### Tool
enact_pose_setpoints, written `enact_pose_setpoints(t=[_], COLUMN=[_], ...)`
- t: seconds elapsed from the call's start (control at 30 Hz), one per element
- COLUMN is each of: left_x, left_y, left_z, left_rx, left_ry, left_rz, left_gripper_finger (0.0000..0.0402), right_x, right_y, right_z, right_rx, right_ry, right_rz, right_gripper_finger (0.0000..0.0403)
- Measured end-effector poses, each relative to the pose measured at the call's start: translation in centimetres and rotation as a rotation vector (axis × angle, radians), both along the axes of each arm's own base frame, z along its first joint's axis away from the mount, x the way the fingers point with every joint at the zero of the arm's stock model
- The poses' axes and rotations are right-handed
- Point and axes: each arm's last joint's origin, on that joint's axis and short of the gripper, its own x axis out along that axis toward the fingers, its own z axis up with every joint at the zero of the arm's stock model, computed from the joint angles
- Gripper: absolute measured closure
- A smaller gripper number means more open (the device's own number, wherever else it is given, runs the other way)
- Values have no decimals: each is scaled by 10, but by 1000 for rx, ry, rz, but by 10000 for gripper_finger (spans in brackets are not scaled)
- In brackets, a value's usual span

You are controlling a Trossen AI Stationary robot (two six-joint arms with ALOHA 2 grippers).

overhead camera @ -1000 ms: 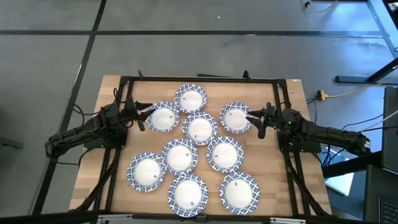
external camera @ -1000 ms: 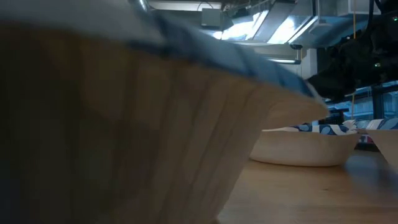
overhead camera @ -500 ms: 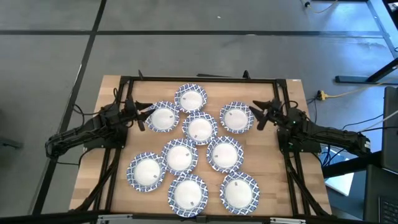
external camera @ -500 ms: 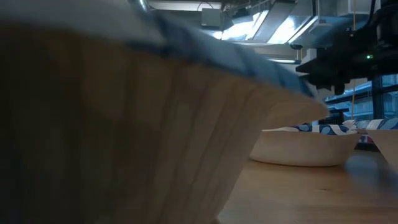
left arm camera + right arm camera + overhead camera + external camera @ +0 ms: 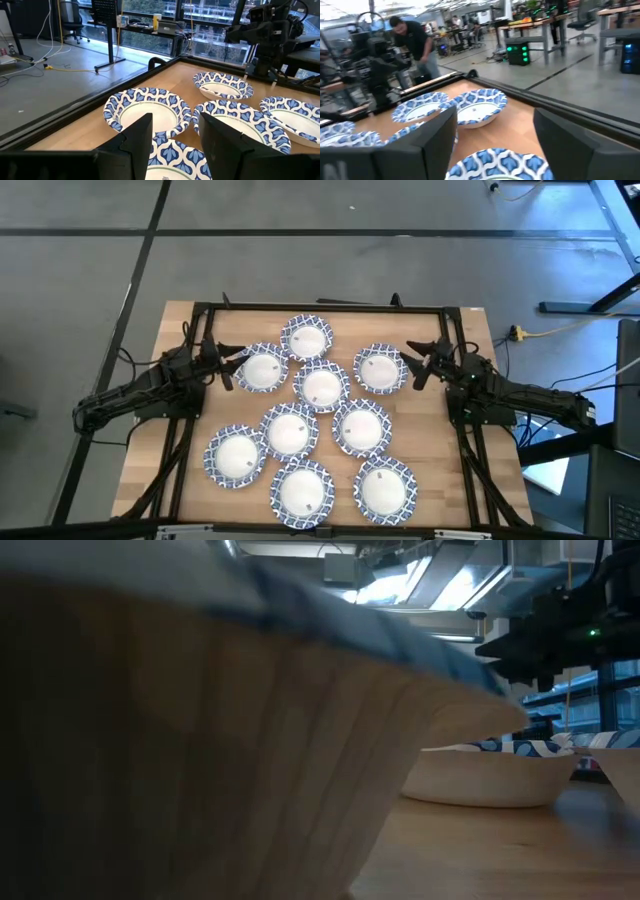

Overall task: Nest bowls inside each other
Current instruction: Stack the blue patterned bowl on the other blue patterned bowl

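Holding off bowl (image 5: 380,369) | right gripper (image 5: 412,367) wide, empty (unmoved) | left gripper (image 5: 232,367) open

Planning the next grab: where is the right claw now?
In the high view the right claw hangs open on the table's right side, just right of the nearest bowl, apart from its rim.

I've got the light wooden table top (image 5: 470,490) inside a black metal frame (image 5: 320,307), on a grey floor (image 5: 300,240). A person in a dark shirt (image 5: 412,37) bends among desks behind.
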Motion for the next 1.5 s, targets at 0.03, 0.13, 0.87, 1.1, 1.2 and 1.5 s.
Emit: enact_pose_setpoints(t=[0.03,0.13,0.87,1.1,1.2,1.5], left_x=[0,0,0,0,0,0], left_y=[0,0,0,0,0,0], left_z=[0,0,0,0,0,0], left_rx=[0,0,2,1,1,1], left_ry=[0,0,0,0,0,-1], left_rz=[0,0,10,11,11,11], left_gripper_finger=[247,247,247,247,247,247], right_x=[0,0,-1,7,17,55], right_y=[0,0,7,2,-2,-12], right_z=[0,0,85,95,86,49], right_rx=[0,9,97,257,291,336], right_ry=[1,-5,164,571,676,936], right_rz=[6,7,204,124,114,200], right_gripper_finger=[122,82,40,40,40,43])
